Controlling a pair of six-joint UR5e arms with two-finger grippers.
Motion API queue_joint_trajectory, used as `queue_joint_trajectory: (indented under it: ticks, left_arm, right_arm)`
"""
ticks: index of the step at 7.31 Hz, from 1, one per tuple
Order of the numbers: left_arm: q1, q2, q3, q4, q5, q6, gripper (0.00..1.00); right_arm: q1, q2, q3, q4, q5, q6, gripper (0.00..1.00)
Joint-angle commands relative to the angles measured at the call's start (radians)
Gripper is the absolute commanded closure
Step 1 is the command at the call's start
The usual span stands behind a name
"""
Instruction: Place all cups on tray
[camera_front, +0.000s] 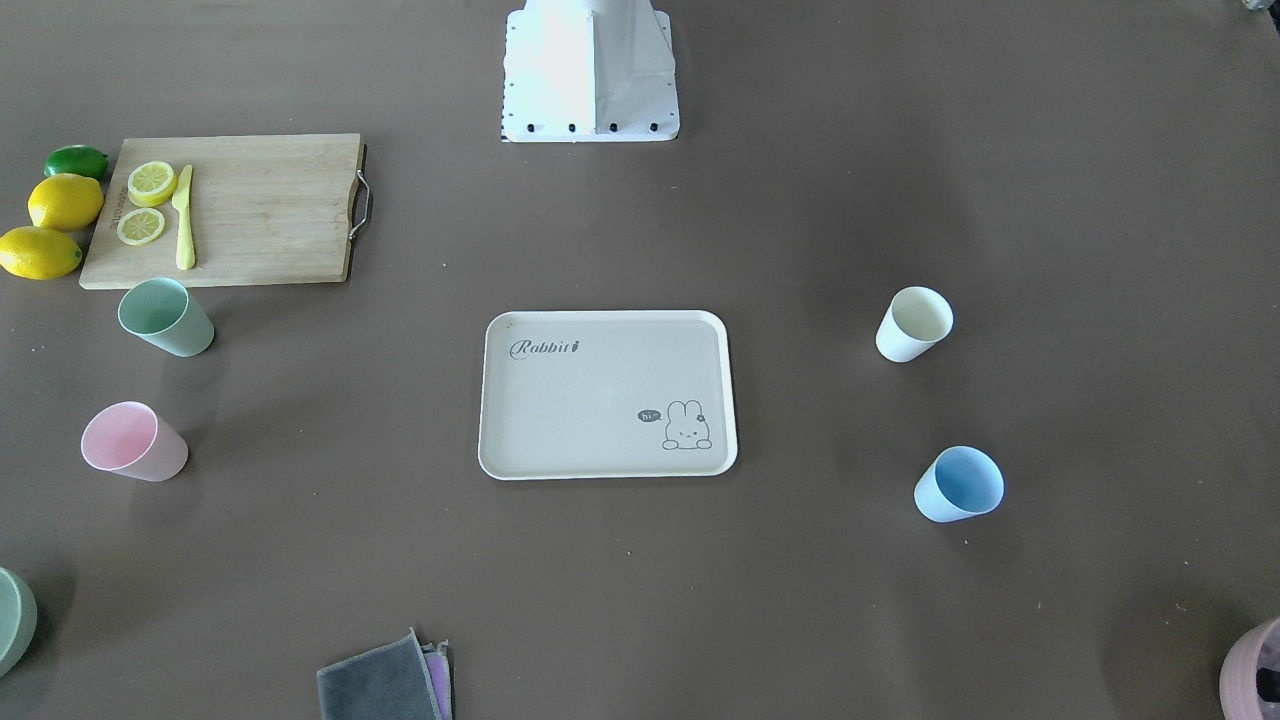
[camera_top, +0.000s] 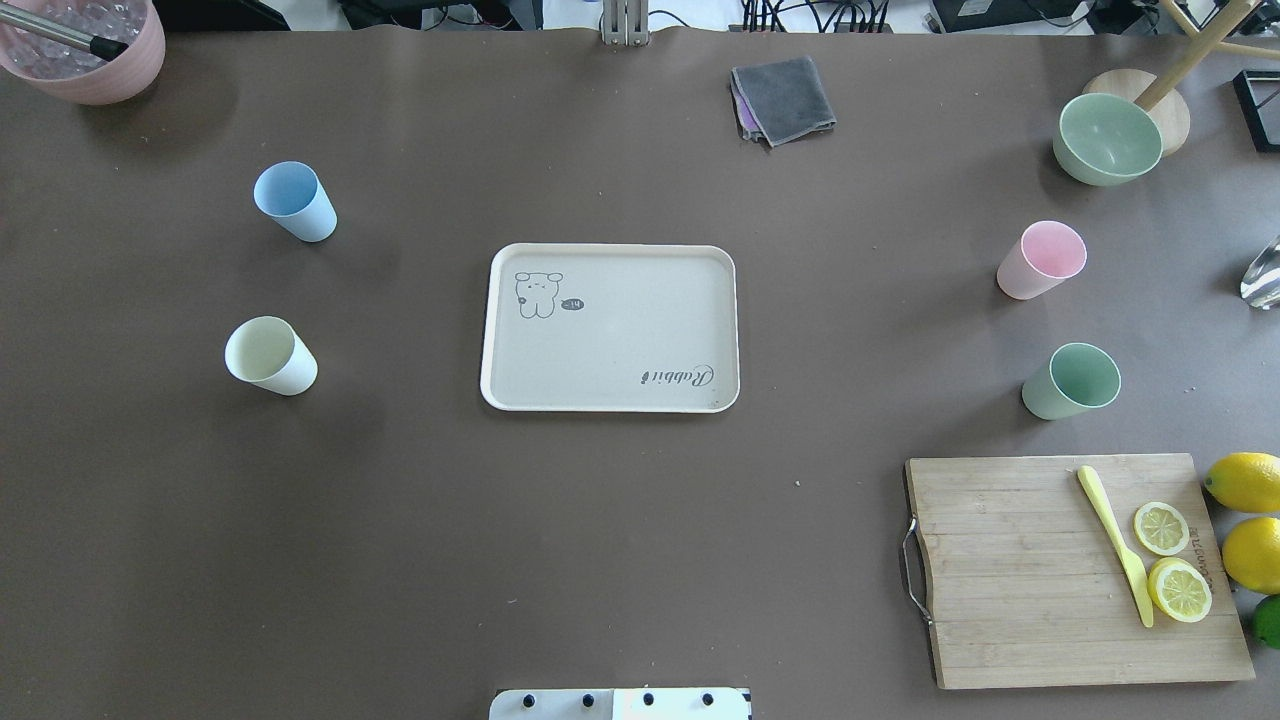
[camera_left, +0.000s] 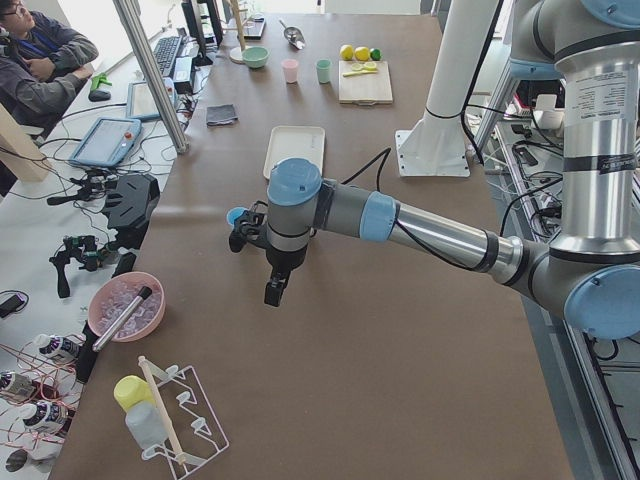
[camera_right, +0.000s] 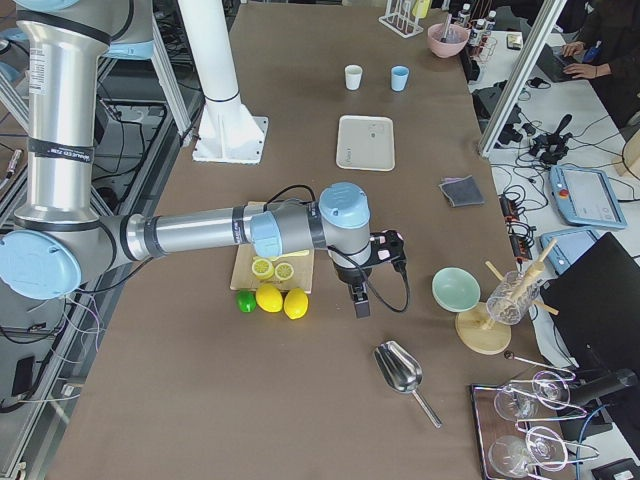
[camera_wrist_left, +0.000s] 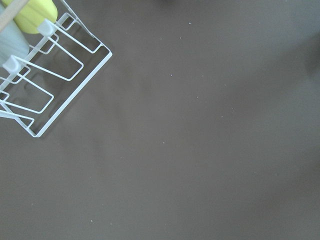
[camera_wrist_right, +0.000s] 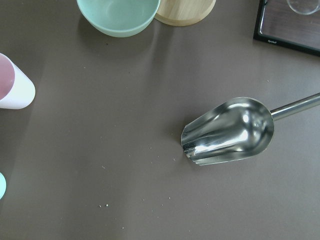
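The beige tray (camera_top: 620, 340) lies mid-table with nothing on it, also in the front view (camera_front: 580, 420). The light blue cup (camera_top: 295, 200) and cream-white cup (camera_top: 270, 355) stand upright to its left. The pink cup (camera_top: 1042, 260) and mint green cup (camera_top: 1072, 381) stand upright to its right. The pink cup also shows at the left edge of the right wrist view (camera_wrist_right: 12, 87). My left gripper (camera_left: 276, 292) hangs over bare table beyond the blue cup. My right gripper (camera_right: 360, 303) hangs beyond the lemons. I cannot tell whether either is open or shut.
A wooden cutting board (camera_top: 1010, 580) with lemon slices and a yellow knife lies at the near right, beside lemons (camera_top: 1245, 482). A grey-green bowl (camera_top: 1108, 138), a mauve pot (camera_top: 85, 50) and a folded cloth (camera_top: 785, 98) stand at the far side. A metal scoop (camera_wrist_right: 230, 131) and a wire rack (camera_wrist_left: 45, 75) lie at the table ends.
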Motion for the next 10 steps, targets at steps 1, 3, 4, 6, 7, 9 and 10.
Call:
queue_joint_trajectory:
  ticks: [1,3,4,6,7,9,10]
  left_arm:
    - [0.001,-0.015,0.078,-0.324,0.007,-0.022,0.01]
    - [0.003,-0.053,0.131,-0.39,-0.066,-0.134,0.01]
    - [0.006,-0.055,0.14,-0.4,-0.103,-0.142,0.01]
    - [0.053,-0.067,0.142,-0.415,-0.184,-0.192,0.01]
    - [0.155,-0.091,0.134,-0.415,-0.184,-0.286,0.01]
    - [0.312,-0.093,0.136,-0.546,-0.134,-0.636,0.01]
    - [0.418,-0.092,0.134,-0.609,-0.053,-0.762,0.01]
  right_arm:
    - [0.001,0.029,-0.003,0.019,-0.006,0.001,0.0]
    - [-0.001,0.056,-0.003,0.019,0.0,0.006,0.0]
    - [-0.004,0.056,-0.002,0.024,0.005,0.027,0.0]
    - [-0.062,0.092,0.001,0.025,0.005,0.155,0.0]
    - [-0.12,0.134,0.001,0.024,0.003,0.261,0.0]
    - [-0.201,0.153,0.018,0.026,-0.003,0.425,0.0]
    - [-0.252,0.159,0.03,0.026,-0.027,0.553,0.0]
